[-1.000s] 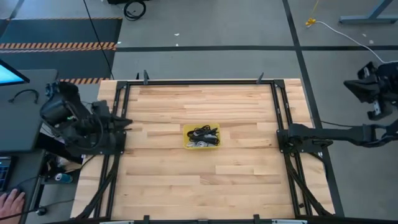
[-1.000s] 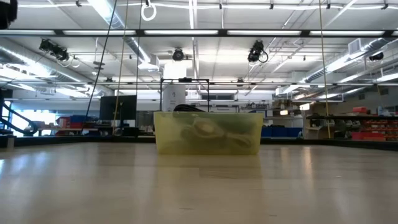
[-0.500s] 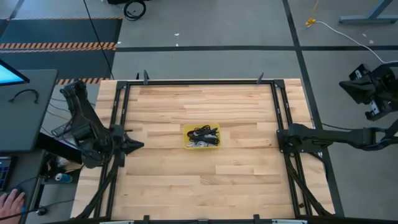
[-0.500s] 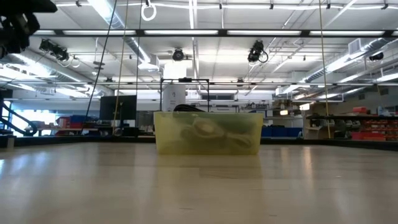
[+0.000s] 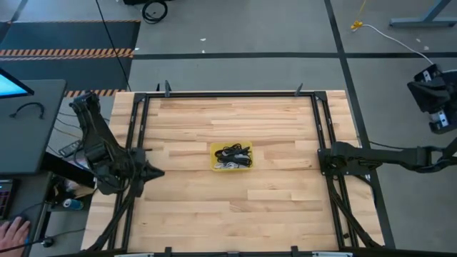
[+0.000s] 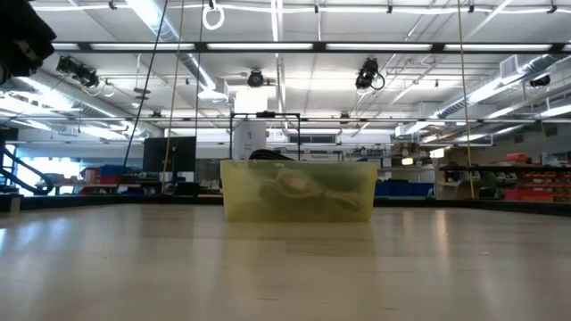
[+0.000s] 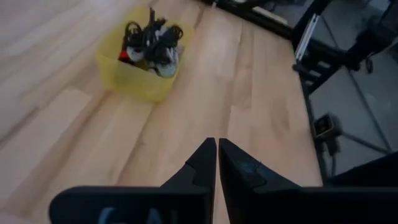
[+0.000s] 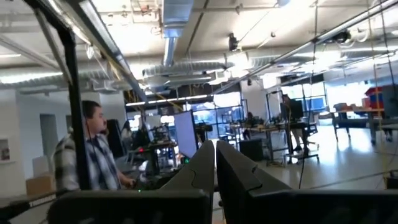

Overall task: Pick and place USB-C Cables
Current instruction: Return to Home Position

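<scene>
A small yellow bin stands near the middle of the wooden table, with several short bundled USB-C cables lying in it, black and light grey. In the left wrist view the bin shows ahead, the cables piled in it, one with a red tie. My left gripper is shut and empty. It hovers over the table's left edge, well short of the bin. My right gripper is shut and empty, held off the table's right side and pointing into the room.
Black frame rails run along the table's left, right and far edges. The low view shows the bin alone on the wood, with part of the left arm high up. A person sits in the room beyond.
My left arm has unfolded from its tucked pose. Its gripper has swung from the left rail toward the near edge and a little over the table, pointing at the bin. My right arm's wrist, off the table's right side, has shifted slightly. The bin and cables have not moved.
</scene>
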Robot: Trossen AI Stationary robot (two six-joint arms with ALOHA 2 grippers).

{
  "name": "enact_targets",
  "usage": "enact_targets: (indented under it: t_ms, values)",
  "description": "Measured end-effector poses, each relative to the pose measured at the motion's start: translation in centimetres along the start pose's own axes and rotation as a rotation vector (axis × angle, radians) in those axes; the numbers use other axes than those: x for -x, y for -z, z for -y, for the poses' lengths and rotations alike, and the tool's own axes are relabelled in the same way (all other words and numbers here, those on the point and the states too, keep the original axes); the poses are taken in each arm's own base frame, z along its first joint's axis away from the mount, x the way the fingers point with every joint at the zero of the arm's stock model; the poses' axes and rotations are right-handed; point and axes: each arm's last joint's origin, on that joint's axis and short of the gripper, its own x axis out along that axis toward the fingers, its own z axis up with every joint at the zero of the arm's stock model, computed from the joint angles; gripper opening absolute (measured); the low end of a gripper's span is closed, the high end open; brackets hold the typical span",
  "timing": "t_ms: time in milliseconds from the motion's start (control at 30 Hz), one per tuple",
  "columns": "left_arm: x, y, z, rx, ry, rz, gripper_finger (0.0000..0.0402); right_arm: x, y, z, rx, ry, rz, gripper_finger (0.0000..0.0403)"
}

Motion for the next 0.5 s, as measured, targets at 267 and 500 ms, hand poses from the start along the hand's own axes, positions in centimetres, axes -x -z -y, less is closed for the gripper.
enact_targets:
  t_ms: [267, 500]
  values:
    - [0.1, -0.6, 0.1, -0.056, -0.051, 0.143, 0.0024, 0.0, 0.5, -0.3, -0.038, -0.126, -0.073, 0.0023]
    - [0.5, -1.5, 0.1, -0.205, -0.135, 0.307, 0.0025, 0.1, 1.7, -0.6, -0.002, -0.323, -0.199, 0.0023]
